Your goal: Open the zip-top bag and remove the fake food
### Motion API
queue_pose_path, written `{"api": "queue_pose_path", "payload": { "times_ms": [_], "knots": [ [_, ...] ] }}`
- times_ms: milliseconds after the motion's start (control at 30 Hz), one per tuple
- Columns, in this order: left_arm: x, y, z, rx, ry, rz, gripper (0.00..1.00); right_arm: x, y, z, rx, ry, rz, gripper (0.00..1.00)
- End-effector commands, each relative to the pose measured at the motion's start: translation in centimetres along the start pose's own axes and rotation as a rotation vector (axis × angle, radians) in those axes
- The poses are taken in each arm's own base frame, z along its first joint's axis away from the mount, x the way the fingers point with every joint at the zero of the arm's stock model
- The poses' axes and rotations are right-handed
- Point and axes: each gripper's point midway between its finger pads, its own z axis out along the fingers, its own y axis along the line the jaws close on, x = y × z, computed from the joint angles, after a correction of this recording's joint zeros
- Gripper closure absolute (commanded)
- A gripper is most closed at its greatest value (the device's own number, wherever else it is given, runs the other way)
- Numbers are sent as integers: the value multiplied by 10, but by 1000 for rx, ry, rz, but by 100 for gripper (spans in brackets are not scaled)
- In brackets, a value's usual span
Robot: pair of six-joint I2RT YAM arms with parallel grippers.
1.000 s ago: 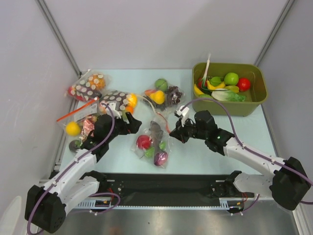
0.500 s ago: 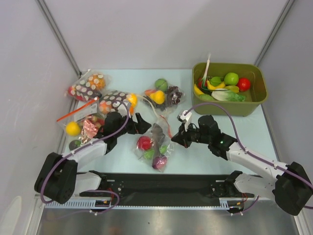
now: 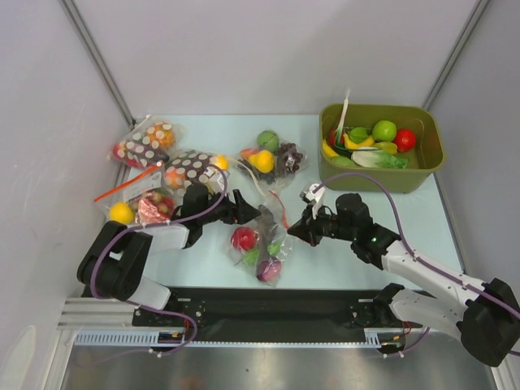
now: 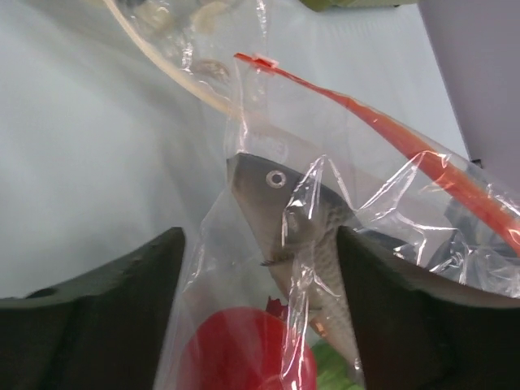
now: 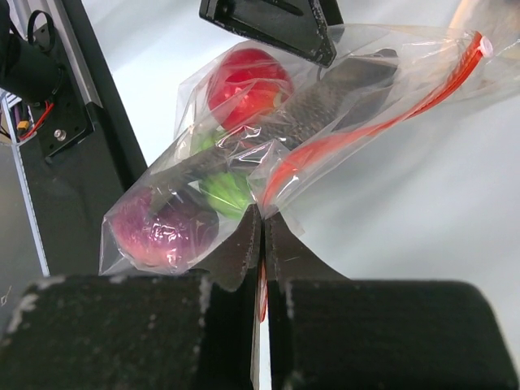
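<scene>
Top external view gives a pale blue-green table (image 3: 325, 260) closed in by plain grey walls (image 3: 268, 49), with a black rail (image 3: 276, 305) along its near edge and an olive-green plastic bin (image 3: 374, 179) of toy food far beyond the right gripper (image 5: 262, 223). Two brown white-dotted bags (image 3: 191, 166) lie beyond the left gripper (image 4: 260, 244). The crinkly clear zip-top bag (image 3: 262, 242) sits between the two grippers, just right of the left one and just left of the right one. The left gripper's jaws stand wide apart, with the bag's upper part between the dark fingers (image 4: 122, 284); nothing there looks pinched. The right gripper's jaws are pressed together on a fold of the bag's plastic near its thin red-orange zip strip (image 4: 390, 134). That strip runs out of the left wrist picture at the right edge, and whether the mouth is sealed cannot be told. The grey scaly toy fish (image 4: 301, 219) is partly covered by wrinkled glare, and its tail reaches past the red plastic ball (image 5: 248, 81) toward the round purple piece. The green piece (image 5: 226, 191) shows only as a small patch, half behind the right fingers. The bag's long axis runs from the rail side away toward the far wall. Its zip end is farthest from the arm bases, and the round purple piece (image 5: 162, 231) lies at the closed near end. The fish's head points toward the zip strip.
</scene>
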Motion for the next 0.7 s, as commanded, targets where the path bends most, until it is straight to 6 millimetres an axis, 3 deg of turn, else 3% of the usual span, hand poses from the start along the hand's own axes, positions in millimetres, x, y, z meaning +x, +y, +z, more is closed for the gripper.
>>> {"api": "queue_pose_path", "payload": {
  "times_ms": [0, 67, 133, 167, 233, 267, 333, 400, 467, 500, 667],
  "knots": [
    [-17, -28, 3, 152, -44, 30, 24, -17, 1, -5, -6, -63, -17, 100],
    [-19, -37, 2, 207, -56, 31, 33, -15, -1, -7, 2, -59, -14, 100],
    [-16, -42, 0, 241, -52, 28, 48, -14, -5, -8, 14, -59, -9, 100],
    [-15, -47, -2, 270, -49, 27, 61, -13, -7, -9, 23, -58, -4, 100],
    [-15, -51, -4, 290, -49, 28, 75, -10, -12, -10, 46, -49, 8, 100],
    [-14, -54, -5, 304, -43, 32, 88, -7, -17, -10, 69, -39, 17, 100],
    [-18, -61, -10, 329, -62, 55, 100, -2, -21, -8, 88, -19, 31, 100],
    [-21, -68, -16, 351, -85, 88, 100, 4, -25, -6, 106, -2, 57, 97],
    [-22, -72, -21, 360, -99, 123, 100, 7, -28, -5, 119, 3, 73, 86],
    [-20, -73, -24, 365, -102, 139, 100, 8, -28, -5, 124, 2, 84, 75],
    [-11, -86, -37, 380, -107, 257, 100, -11, -29, -10, 135, -35, 69, 50]
  ]
}}
